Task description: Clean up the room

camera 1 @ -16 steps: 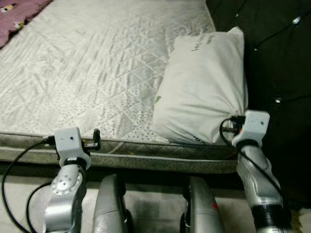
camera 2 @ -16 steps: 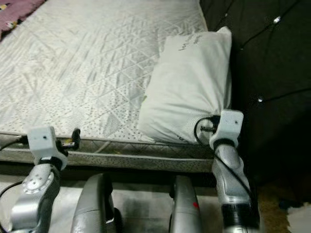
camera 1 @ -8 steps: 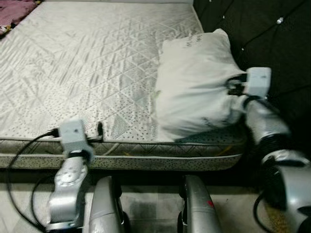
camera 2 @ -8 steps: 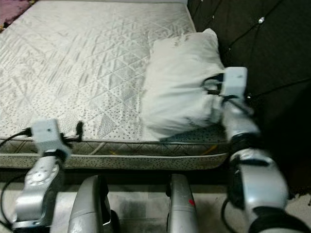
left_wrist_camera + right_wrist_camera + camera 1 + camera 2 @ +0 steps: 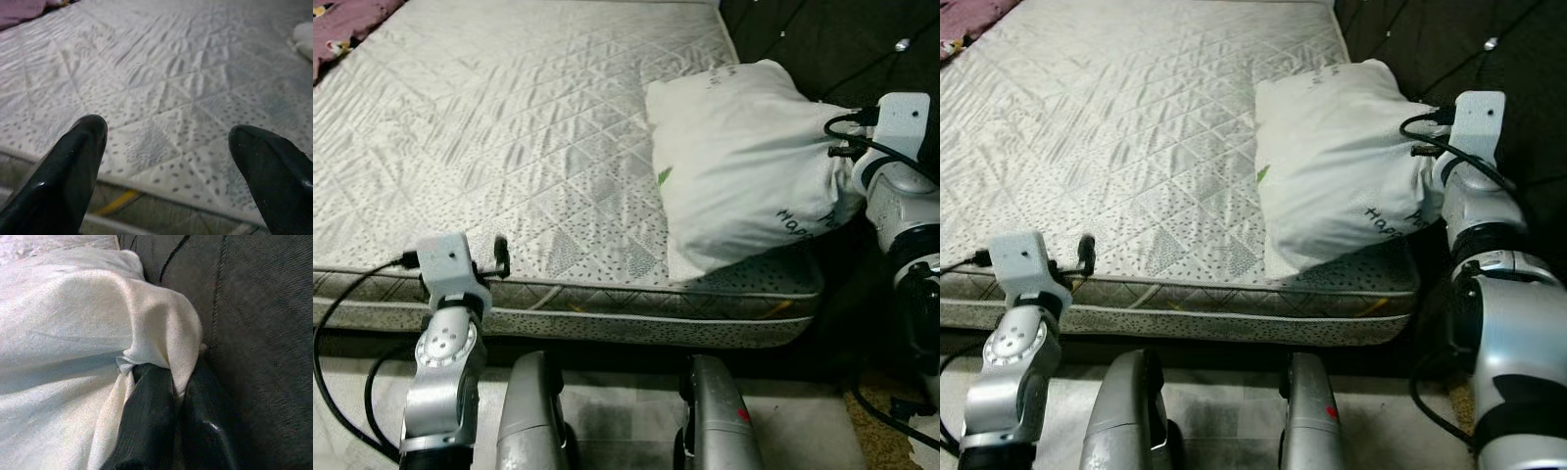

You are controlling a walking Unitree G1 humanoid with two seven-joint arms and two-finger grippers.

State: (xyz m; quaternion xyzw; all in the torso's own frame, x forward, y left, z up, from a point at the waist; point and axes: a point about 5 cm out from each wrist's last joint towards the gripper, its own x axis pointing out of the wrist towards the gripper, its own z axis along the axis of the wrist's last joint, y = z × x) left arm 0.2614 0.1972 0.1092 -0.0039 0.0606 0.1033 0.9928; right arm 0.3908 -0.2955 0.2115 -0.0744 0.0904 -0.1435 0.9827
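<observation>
A white pillow point(image 5: 744, 166) with dark lettering lies on the right side of the quilted grey mattress point(image 5: 509, 127), close to the dark tufted headboard point(image 5: 832, 39). My right gripper point(image 5: 173, 406) is shut on the pillow's corner point(image 5: 161, 342), the cloth pinched between its black fingers, beside the headboard. My left gripper point(image 5: 168, 161) stands open over the mattress's near edge, nothing between its fingers point(image 5: 73, 166).
A purple cloth point(image 5: 342, 24) lies at the far left of the bed. The mattress's front edge point(image 5: 607, 318) runs just before my legs point(image 5: 533, 411). The pale floor point(image 5: 626, 421) shows below.
The right gripper has kept hold of the pillow's corner and pulled it back toward the headboard; the pillow has turned and now lies flatter. The left arm has barely moved. The camera has shifted.
</observation>
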